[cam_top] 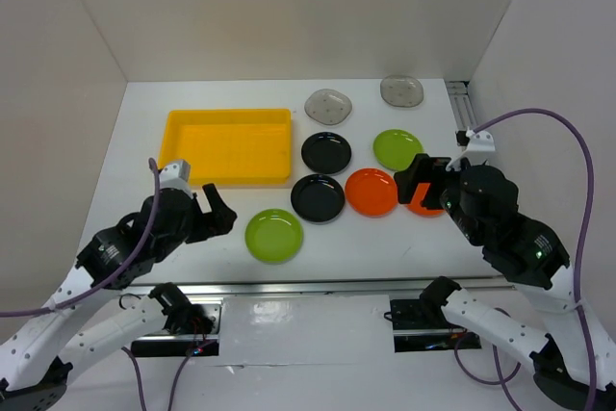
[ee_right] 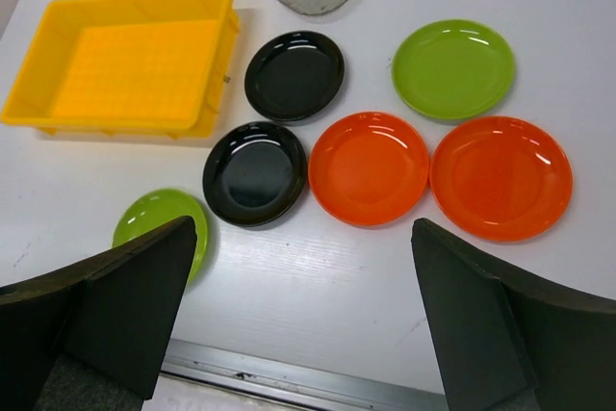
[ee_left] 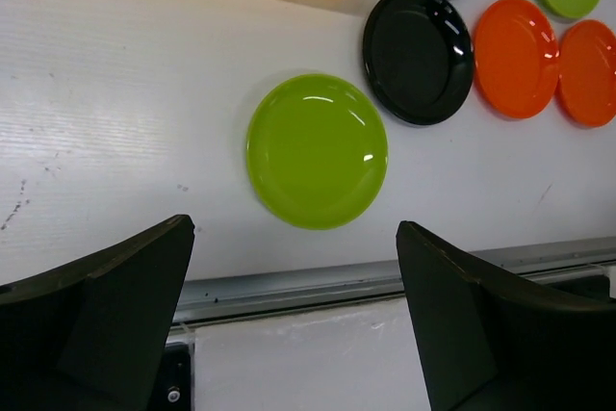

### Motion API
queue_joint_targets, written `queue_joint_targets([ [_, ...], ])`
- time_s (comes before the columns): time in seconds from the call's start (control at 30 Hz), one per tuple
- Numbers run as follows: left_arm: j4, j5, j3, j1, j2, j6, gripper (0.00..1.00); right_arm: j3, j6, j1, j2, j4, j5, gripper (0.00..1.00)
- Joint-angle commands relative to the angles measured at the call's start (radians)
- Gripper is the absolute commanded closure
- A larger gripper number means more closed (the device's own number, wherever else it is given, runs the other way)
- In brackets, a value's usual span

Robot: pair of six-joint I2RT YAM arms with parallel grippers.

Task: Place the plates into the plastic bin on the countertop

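Both grippers hang with jaws apart and nothing in them: the left gripper [cam_top: 216,211] beside the near green plate [cam_top: 273,235], the right gripper [cam_top: 416,185] above the orange plates [ee_right: 369,167]. The bin [cam_top: 229,146] sits empty at the far left of the table [cam_top: 366,247], and all the plates lie flat to its right and near side. The likely first pick is the near green plate, which stands clear on the left and near sides. I would bring the left gripper down there, away from the near black plate [cam_top: 318,197] just to its far right, slide one finger under the shallow lip and pinch the rim only (a flat plate gives nothing else to hold). It should then go flat into one end of the bin, leaving room for the others. Several things are unclear. The top view hides most of the right orange plate behind the right gripper. The left wrist view cuts off all but the bin's near edge, and the right wrist view cuts off the far-right grey plate [cam_top: 402,90]. I cannot tell whether the near black plate touches its orange neighbour.
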Motion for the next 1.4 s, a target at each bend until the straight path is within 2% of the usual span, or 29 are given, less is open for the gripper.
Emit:
queue_joint_targets([
  [0.0,0.126,0.038,-0.093,0.001,0.000,-0.087,0.00,-0.038,-0.007,0.006,-0.049,0.077,-0.028,0.00],
  [0.23,0.301,-0.014,-0.349,0.001,0.019,-0.218,0.00,-0.139,0.002,0.006,-0.074,0.146,-0.149,0.00],
  [0.37,0.482,-0.014,-0.475,0.001,0.038,-0.230,0.00,-0.173,0.011,0.006,-0.064,0.168,-0.184,0.00],
  [0.57,0.714,0.000,-0.614,0.001,0.161,-0.221,0.00,-0.182,0.011,0.006,-0.064,0.178,-0.218,0.00],
  [0.6,0.787,0.009,-0.631,0.001,0.172,-0.210,0.02,-0.182,0.011,0.006,-0.073,0.178,-0.218,0.00],
  [0.7,0.850,0.009,-0.667,0.011,0.227,-0.210,0.07,-0.182,0.020,0.006,-0.083,0.178,-0.218,0.00],
  [0.83,0.872,-0.001,-0.676,0.011,0.308,-0.210,0.27,-0.182,0.020,0.006,-0.093,0.168,-0.218,0.00],
  [0.9,0.884,-0.012,-0.676,0.011,0.347,-0.210,0.35,-0.182,0.020,0.006,-0.104,0.168,-0.218,0.00],
  [0.93,0.884,-0.012,-0.676,0.011,0.358,-0.201,0.35,-0.182,0.020,0.006,-0.104,0.168,-0.218,0.00],
  [1.07,0.924,-0.012,-0.685,0.011,0.396,-0.201,0.51,-0.182,0.029,0.006,-0.124,0.168,-0.218,0.00],
  [1.13,0.924,-0.012,-0.685,0.011,0.407,-0.201,0.66,-0.193,0.029,0.006,-0.124,0.158,-0.218,0.00],
  [1.2,0.915,-0.023,-0.685,0.011,0.407,-0.210,0.66,-0.193,0.029,0.006,-0.124,0.158,-0.218,0.00],
  [1.33,0.834,-0.066,-0.665,0.011,0.384,-0.235,0.87,-0.193,0.029,0.006,-0.124,0.158,-0.218,0.00],
  [1.37,0.779,-0.076,-0.650,0.011,0.370,-0.253,1.00,-0.193,0.029,0.006,-0.124,0.158,-0.218,0.00],
])
